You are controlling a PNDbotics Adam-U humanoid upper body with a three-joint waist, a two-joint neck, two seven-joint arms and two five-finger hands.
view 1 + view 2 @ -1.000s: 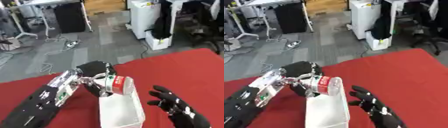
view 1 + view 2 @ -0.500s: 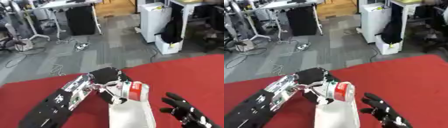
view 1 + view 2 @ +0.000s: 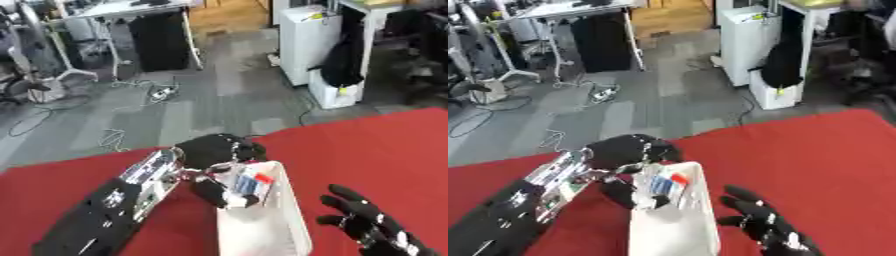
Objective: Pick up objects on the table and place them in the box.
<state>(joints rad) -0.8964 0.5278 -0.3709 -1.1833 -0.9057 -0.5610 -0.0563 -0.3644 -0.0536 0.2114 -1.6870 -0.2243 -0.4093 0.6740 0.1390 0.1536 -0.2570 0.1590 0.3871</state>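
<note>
A small can-like container (image 3: 250, 181), pale with a red patch and blue print, is being let go by the left hand (image 3: 214, 162) just inside the far end of the white box (image 3: 293, 227), which stands on the red desk (image 3: 376, 145). The fingers and thumb are opening round the container, so the hand is letting go of it. The right hand (image 3: 367, 225) is seen at the lower right, beside the box, with its fingers spread and nothing held.

The container is judged to be light and stiff, with a smooth, probably slippery wall; it is best taken round its middle, across the cylinder, as it was taken here, so that it cannot roll out of the fingers. A short drop into the box is unlikely to harm it.

Against the earlier pictures, the container has been lowered from above the box's far rim to within its opening, and it is now tilted another way. The whole scene sits differently in the view, which is put down to the head having tilted. The right hand has stayed open beside the box.
</note>
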